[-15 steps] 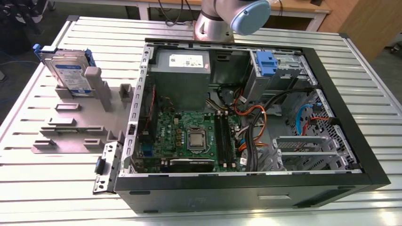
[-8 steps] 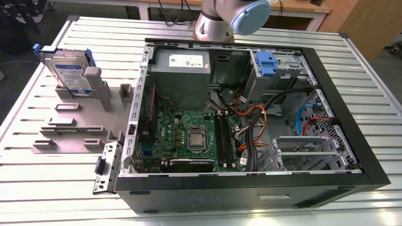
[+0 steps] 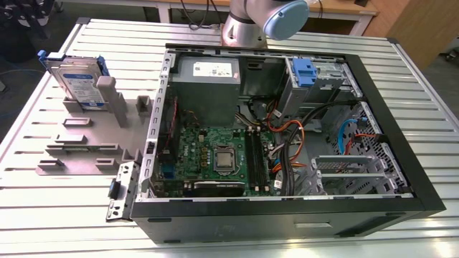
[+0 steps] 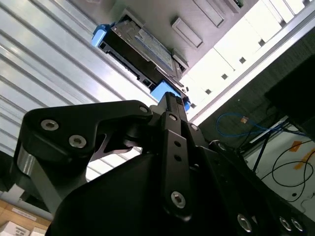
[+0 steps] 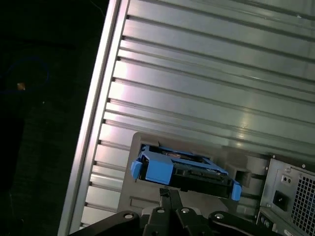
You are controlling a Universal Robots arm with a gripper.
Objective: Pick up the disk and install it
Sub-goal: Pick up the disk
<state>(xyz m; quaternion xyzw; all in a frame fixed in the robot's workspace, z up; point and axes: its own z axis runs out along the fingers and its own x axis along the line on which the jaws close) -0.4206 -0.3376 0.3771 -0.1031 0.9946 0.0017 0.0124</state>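
The disk [image 3: 77, 83] is being held upright in a grey stand [image 3: 93, 134] on the table [image 3: 416, 80], at the exterior view's left of the open computer [image 3: 287, 217]. The claw [image 5: 169, 191] is being held closed, with nothing in it.

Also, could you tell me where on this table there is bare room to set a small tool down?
The ribbed table is bare at the exterior view's lower left, below the grey fixture plate, and in a strip on that view's right of the computer case. Crowded: the plate's slots, where the disk stands, and the case's inside.
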